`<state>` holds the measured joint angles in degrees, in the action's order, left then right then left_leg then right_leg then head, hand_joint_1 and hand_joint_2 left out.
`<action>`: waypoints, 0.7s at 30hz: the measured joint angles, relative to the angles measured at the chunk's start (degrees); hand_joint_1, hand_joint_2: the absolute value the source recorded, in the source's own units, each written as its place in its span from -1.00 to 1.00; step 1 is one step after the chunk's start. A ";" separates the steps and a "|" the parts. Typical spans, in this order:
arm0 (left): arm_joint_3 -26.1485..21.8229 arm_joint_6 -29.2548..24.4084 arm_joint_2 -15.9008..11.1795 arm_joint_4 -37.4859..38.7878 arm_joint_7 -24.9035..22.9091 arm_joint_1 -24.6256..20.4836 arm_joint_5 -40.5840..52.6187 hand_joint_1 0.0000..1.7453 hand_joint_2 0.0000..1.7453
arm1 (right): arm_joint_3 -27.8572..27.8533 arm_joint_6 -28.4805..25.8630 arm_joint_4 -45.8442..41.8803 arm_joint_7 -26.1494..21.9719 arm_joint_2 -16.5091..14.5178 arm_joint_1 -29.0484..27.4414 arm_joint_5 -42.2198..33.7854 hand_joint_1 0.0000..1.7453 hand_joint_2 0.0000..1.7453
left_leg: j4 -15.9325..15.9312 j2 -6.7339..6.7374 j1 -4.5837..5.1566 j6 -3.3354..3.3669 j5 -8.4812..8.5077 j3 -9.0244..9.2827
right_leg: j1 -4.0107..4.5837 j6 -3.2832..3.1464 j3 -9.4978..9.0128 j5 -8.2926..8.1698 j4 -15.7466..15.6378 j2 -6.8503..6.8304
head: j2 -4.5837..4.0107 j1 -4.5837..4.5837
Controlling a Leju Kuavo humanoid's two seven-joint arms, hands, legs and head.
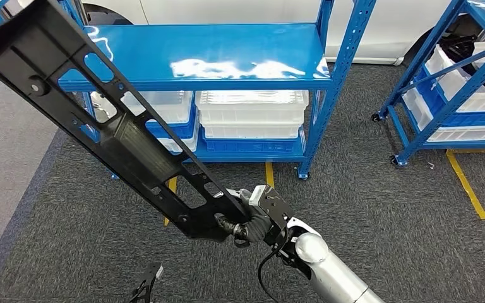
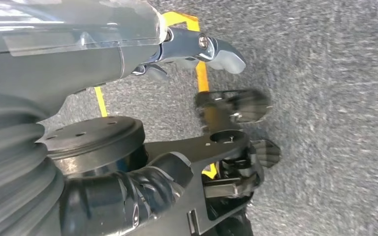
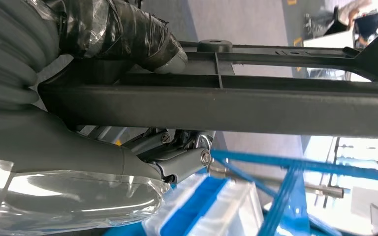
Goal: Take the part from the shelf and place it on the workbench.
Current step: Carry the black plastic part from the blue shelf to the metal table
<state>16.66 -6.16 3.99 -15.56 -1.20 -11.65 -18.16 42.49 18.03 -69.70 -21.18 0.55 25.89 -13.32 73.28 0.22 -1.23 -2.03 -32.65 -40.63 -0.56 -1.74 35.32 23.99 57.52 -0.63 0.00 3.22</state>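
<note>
Fingers (image 1: 243,228) of the right hand (image 1: 252,221) were wrapped tight around the near end of the long black part (image 1: 107,123), which slanted up across the blue shelf (image 1: 202,57). The left hand (image 2: 197,49) hung over carpet (image 2: 325,123), fingers loosely apart, holding nothing.

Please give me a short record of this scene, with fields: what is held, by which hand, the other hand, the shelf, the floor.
held: long black part, off the shelf, raised at a slant
holding hand: right hand, gripping the part's lower end
other hand: left hand, holding nothing, above the carpet
shelf: blue shelf, top level bare, white bins below
floor: grey carpet with yellow tape lines
</note>
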 joint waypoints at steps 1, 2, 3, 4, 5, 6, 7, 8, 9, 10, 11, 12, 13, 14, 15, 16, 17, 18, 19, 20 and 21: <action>0.12 0.00 -0.04 0.00 0.00 -0.02 0.02 -1.00 1.00 | 0.03 0.13 0.00 -0.01 0.00 -0.12 -0.08 1.00 1.00 | 0.68 0.00 -0.16 -0.29 1.04 0.76 | -0.13 0.21 0.87 -0.46 0.33 -0.04 | 0.00 -0.01; 0.23 0.00 -0.09 0.00 0.00 -0.05 0.04 -1.00 1.00 | 0.05 0.21 0.00 -0.02 0.00 -0.19 -0.11 1.00 1.00 | -0.63 0.01 -0.33 -0.56 2.83 2.43 | -0.32 0.49 1.77 -0.87 0.74 -0.05 | 0.00 -0.01; 0.32 0.00 -0.13 0.00 0.00 -0.11 0.05 -1.00 1.00 | 0.06 0.25 0.00 -0.02 0.00 -0.23 -0.13 1.00 1.00 | -3.59 -0.01 -0.54 -0.87 4.22 4.85 | -0.50 0.84 2.64 -1.24 1.25 -0.04 | 0.00 -0.01; 0.42 0.03 -0.15 -0.01 0.00 -0.25 0.08 -1.00 1.00 | 0.07 0.27 -0.06 -0.03 0.01 -0.24 -0.16 1.00 1.00 | -7.54 -0.09 -0.53 -1.09 4.45 7.65 | -0.58 1.26 3.47 -1.62 1.78 0.00 | 0.00 -0.05; 0.49 0.06 -0.15 -0.01 0.01 -0.42 0.12 -1.00 1.00 | 0.07 0.33 -0.16 -0.07 0.01 -0.24 -0.26 1.00 1.00 | -11.04 -0.22 -0.47 -0.91 3.95 9.95 | -0.60 1.67 4.06 -2.03 2.15 0.03 | 0.00 -0.05; 0.56 0.11 -0.15 -0.02 0.01 -0.59 0.17 -1.00 1.00 | 0.07 0.41 -0.27 -0.10 0.02 -0.23 -0.40 1.00 1.00 | -13.54 -0.37 -0.34 -0.61 3.12 11.30 | -0.50 2.03 4.42 -2.55 2.32 0.06 | 0.00 -0.05; 0.63 0.20 -0.14 -0.02 0.00 -0.71 0.24 -1.00 1.00 | 0.08 0.59 -0.38 -0.17 0.02 -0.23 -0.63 1.00 1.00 | -14.74 -0.50 -0.09 -0.09 2.56 11.80 | -0.41 2.37 4.62 -3.17 2.21 0.08 | 0.00 -0.05; 0.67 0.27 -0.14 -0.02 -0.07 -0.75 0.31 -1.00 1.00 | 0.08 0.87 -0.43 -0.30 0.03 -0.25 -0.92 1.00 1.00 | -14.87 -0.53 -0.03 0.59 2.84 11.38 | -0.39 2.69 4.73 -3.83 1.96 0.09 | 0.00 -0.01; 0.70 0.34 -0.14 -0.01 -0.16 -0.78 0.35 -1.00 1.00 | 0.09 1.12 -0.44 -0.42 0.05 -0.26 -1.15 1.00 1.00 | -14.86 -0.43 -0.05 1.16 3.43 10.81 | -0.46 3.01 5.02 -3.94 1.89 0.13 | 0.00 -0.01; 0.75 0.42 -0.15 0.00 -0.32 -0.81 0.39 -1.00 1.00 | 0.09 1.47 -0.44 -0.62 0.15 -0.29 -1.39 1.00 1.00 | -14.84 -0.31 -0.03 1.78 4.12 10.21 | -0.57 3.31 5.50 -2.93 2.38 0.15 | 0.00 0.01; 0.81 0.47 -0.15 0.01 -0.49 -0.87 0.43 -1.00 1.00 | 0.10 1.81 -0.44 -0.83 0.26 -0.30 -1.55 1.00 1.00 | -14.92 -0.17 -0.05 2.38 4.90 9.44 | -0.67 3.49 6.16 -0.72 3.87 0.19 | 0.00 0.02; 0.89 0.53 -0.16 0.02 -0.62 -1.00 0.49 -1.00 1.00 | 0.13 2.10 -0.44 -0.98 0.39 -0.30 -1.64 1.00 1.00 | -14.94 -0.07 0.00 2.89 5.69 8.66 | -0.71 3.58 6.91 2.55 6.51 0.22 | 0.00 0.03; 0.99 0.61 -0.16 0.02 -0.76 -1.15 0.54 -1.00 1.00 | 0.17 2.37 -0.44 -1.15 0.51 -0.31 -1.72 1.00 1.00 | -14.92 -0.05 0.15 3.20 6.47 7.75 | -0.63 3.58 7.58 5.87 10.02 0.26 | 0.00 0.04; 1.08 0.68 -0.16 0.02 -0.84 -1.30 0.58 -1.00 1.00 | 0.22 2.51 -0.44 -1.25 0.58 -0.31 -1.76 1.00 1.00 | -14.89 -0.05 0.32 3.44 7.21 6.80 | -0.53 3.52 8.02 8.23 13.69 0.30 | 0.00 0.04; 1.16 0.89 -0.16 0.02 -0.83 -1.44 0.69 -1.00 1.00 | 0.27 2.56 -0.44 -1.33 0.66 -0.32 -1.79 1.00 1.00 | -14.85 -0.04 0.51 3.56 7.96 5.81 | -0.39 3.40 8.06 9.15 16.67 0.34 | 0.00 0.04; 1.36 1.41 -0.12 -0.02 -0.48 -1.52 1.01 -1.00 1.00 | 0.30 2.42 -0.45 -1.42 0.74 -0.39 -1.69 1.00 1.00 | -14.81 -0.02 0.72 3.61 8.72 4.78 | -0.24 3.18 7.34 8.56 18.18 0.37 | 0.00 0.03; 1.74 2.23 -0.05 -0.21 0.14 -1.51 1.53 -1.00 1.00 | 0.31 2.19 -0.51 -1.52 0.84 -0.54 -1.46 1.00 1.00 | -14.78 -0.01 0.94 3.62 9.45 3.78 | -0.04 2.82 5.78 7.09 17.91 0.39 | 0.00 0.03; 2.37 3.08 0.12 -0.83 0.63 -1.31 2.09 -1.00 1.00 | 0.25 1.90 -0.65 -1.69 1.01 -0.80 -1.02 1.00 1.00 | -14.76 -0.03 1.14 3.61 10.20 2.86 | 0.19 2.30 3.13 5.68 15.72 0.41 | 0.00 0.01; 3.22 3.54 0.42 -2.17 0.63 -0.81 2.51 -1.00 1.00 | 0.12 1.71 -0.85 -1.88 1.20 -1.15 -0.42 1.00 1.00 | -14.73 -0.07 1.35 3.56 10.88 2.11 | 0.54 1.66 -0.42 5.32 11.91 0.43 | 0.00 0.00; 4.20 3.34 0.70 -4.27 -0.11 -0.02 2.50 -1.00 1.00 | -0.07 1.72 -1.11 -2.10 1.39 -1.51 0.17 1.00 1.00 | -14.71 -0.09 1.49 3.45 11.52 1.60 | 0.81 1.13 -4.02 6.00 7.25 0.43 | 0.00 -0.01; 5.37 2.50 0.97 -7.05 -1.55 0.92 1.96 -1.00 1.00 | -0.35 1.94 -1.34 -2.35 1.59 -1.81 0.72 1.00 1.00 | -14.83 -0.08 1.51 3.26 12.22 1.26 | 1.09 0.85 -6.70 6.96 3.38 0.46 | 0.00 -0.01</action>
<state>22.03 -3.67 4.96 -22.61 -2.76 -10.74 -16.20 42.14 19.97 -71.04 -23.53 2.13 24.08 -12.60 58.45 0.15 0.28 1.24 -20.43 -39.37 0.53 -0.89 28.61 30.95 60.91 -0.17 0.00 3.21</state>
